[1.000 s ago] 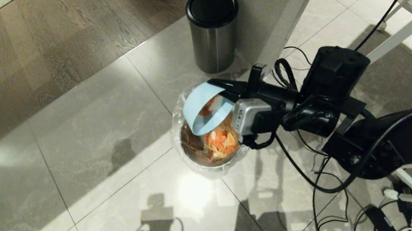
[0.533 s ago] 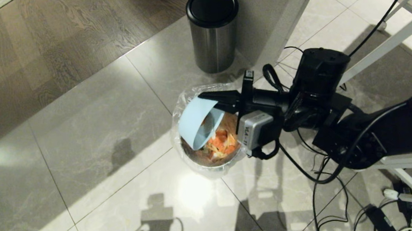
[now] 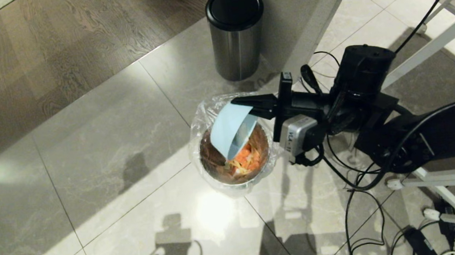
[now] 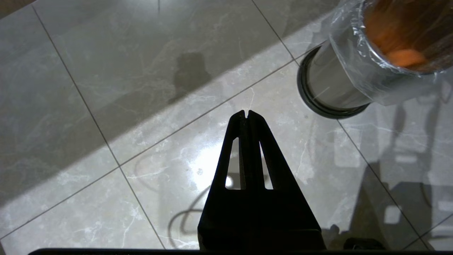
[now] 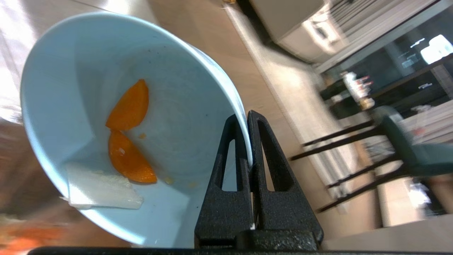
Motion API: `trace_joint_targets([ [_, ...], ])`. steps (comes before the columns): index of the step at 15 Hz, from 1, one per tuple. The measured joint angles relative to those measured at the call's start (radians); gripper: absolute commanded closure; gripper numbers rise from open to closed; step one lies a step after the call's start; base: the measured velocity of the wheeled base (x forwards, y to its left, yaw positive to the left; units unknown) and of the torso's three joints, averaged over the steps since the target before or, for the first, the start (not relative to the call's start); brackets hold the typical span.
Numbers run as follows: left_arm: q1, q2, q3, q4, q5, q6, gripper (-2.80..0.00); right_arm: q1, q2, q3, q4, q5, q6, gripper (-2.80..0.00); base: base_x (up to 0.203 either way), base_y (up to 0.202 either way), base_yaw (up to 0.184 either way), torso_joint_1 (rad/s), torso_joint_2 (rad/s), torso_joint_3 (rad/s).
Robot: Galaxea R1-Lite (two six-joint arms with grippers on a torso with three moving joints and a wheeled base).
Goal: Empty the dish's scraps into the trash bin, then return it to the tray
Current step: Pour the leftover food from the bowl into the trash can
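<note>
I see the floor (image 3: pixel 91 133) spread beneath my right end effector (image 3: pixel 249 102), which is pinched tight on the rim of the dish (image 3: pixel 229 129). The trash bin (image 3: pixel 196 145) stands directly under it, the dish tipped steeply over its mouth. A few scraps (image 5: pixel 129 141) cling inside the dish, just off the fingertips. My left end effector (image 4: pixel 247 115) hangs closed over bare floor, beside the bin.
</note>
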Motion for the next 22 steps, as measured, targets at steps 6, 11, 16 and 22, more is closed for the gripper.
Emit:
trace_joint_targets([
  [6, 0.000, 0.000, 0.000, 0.000, 0.000, 0.000, 0.00, 0.000, 0.002, -0.047, 0.034, 0.069, -0.042, 0.00, 0.000, 0.000, 0.000, 0.000, 0.00, 0.000],
  [11, -0.001, 0.000, 0.000, 0.000, 0.000, 0.000, 0.00, 0.007, 0.037, -0.091, 0.014, 0.119, -0.032, 0.00, 0.000, 0.000, 0.000, 0.000, 0.00, 0.000],
  [16, 0.000, 0.000, 0.000, 0.000, 0.000, 0.000, 0.00, 0.030, 0.074, -0.135, -0.038, 0.137, 0.012, 0.00, 0.000, 0.000, 0.000, 0.000, 0.00, 0.000],
  [22, 0.000, 0.000, 0.000, 0.000, 0.000, 0.000, 0.00, 0.038, 0.116, -0.163, -0.095, 0.140, 0.053, 0.00, 0.000, 0.000, 0.000, 0.000, 0.00, 0.000],
])
